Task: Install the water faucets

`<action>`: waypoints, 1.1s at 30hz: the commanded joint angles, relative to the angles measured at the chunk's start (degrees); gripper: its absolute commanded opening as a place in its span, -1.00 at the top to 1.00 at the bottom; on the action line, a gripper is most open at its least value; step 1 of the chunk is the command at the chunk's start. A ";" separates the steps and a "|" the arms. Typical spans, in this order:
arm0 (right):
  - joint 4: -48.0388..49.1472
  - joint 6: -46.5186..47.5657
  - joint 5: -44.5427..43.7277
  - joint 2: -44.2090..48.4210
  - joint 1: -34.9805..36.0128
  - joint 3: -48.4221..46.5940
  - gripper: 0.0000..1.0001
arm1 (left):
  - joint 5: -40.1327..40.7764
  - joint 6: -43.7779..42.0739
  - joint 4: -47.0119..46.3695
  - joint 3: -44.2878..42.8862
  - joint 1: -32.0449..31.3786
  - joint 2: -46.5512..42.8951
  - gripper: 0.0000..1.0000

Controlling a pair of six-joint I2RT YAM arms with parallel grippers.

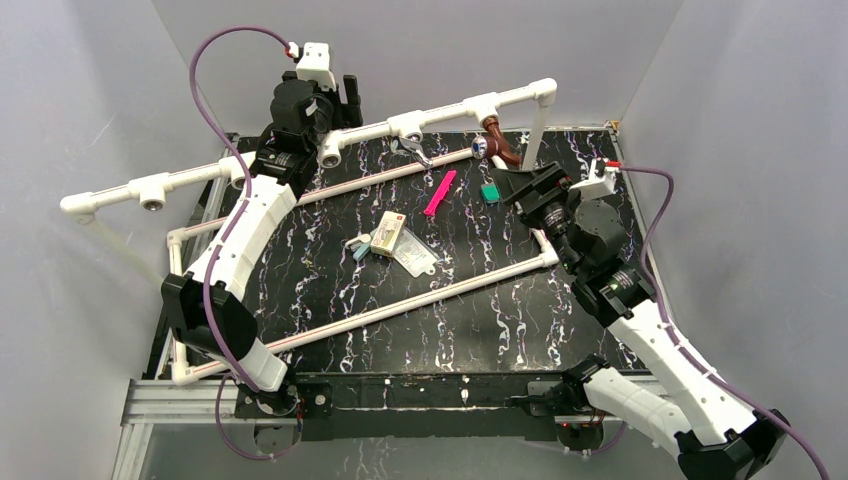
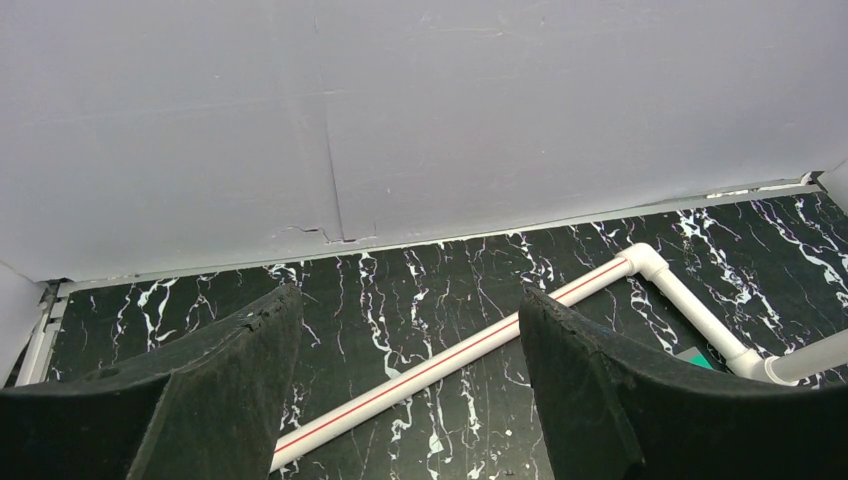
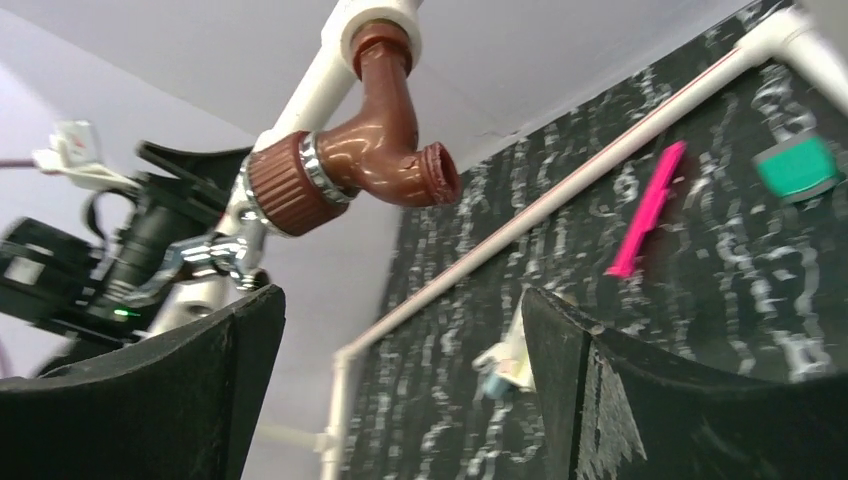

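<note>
From above, a black table (image 1: 400, 330) with white marble veining carries a frame of white plastic pipe (image 1: 360, 135). The glossy reddish-brown faucet (image 1: 498, 138) hangs from a socket in the raised pipe run, near the table's far right corner. The shiny silver faucet (image 1: 413, 150) hangs from the next socket to the left, along the far edge. A flat pink strip (image 1: 440, 193) and a small green piece (image 1: 490, 192) lie just in front of them. A small box (image 1: 387, 235) sits mid-table. The right claw (image 1: 508, 172) sits just beside the brown faucet, and the left claw (image 1: 348, 98) is up at the far left by the pipe.

The left wrist camera shows the left claw (image 2: 410, 390) spread wide, with nothing between its rough black fingers (image 2: 215, 400). Below lie a thin white pipe with a red line (image 2: 470, 350) and the black table top, with a grey wall ahead.

In the right wrist camera, the right claw (image 3: 400, 390) is also spread wide and holds nothing. The brown faucet (image 3: 375, 160) is above it, clear of both fingers. Its stem runs straight up into the white socket (image 3: 375, 18). The body bends sideways, with a ribbed, chrome-ringed knob on the left and a threaded round spout mouth on the right. The pink strip (image 3: 645, 210) is blurred.
</note>
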State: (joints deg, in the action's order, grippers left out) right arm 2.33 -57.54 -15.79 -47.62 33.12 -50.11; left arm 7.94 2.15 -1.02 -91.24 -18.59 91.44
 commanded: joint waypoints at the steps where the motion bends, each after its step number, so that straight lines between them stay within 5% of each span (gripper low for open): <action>1: -1.92 18.51 -5.01 1.43 -0.07 -3.73 -0.91 | -0.55 -0.09 12.30 4.57 -0.31 5.33 -0.53; 6: 0.16 40.22 -8.45 2.65 -0.06 -3.44 -0.93 | -0.64 -0.12 12.33 4.55 -0.31 5.50 -0.53; 22: 9.99 100.25 11.78 0.34 -0.07 0.14 -0.97 | -0.99 0.02 12.69 4.25 -0.31 5.68 -0.53; 33: 18.02 117.26 15.30 -8.36 -0.07 -2.11 -0.97 | -0.51 -0.39 12.66 4.29 -0.31 5.76 -0.53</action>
State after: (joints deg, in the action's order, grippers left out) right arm 13.82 51.62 -2.50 -53.84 33.08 -50.33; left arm 7.90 2.11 -0.78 -91.48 -18.59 91.61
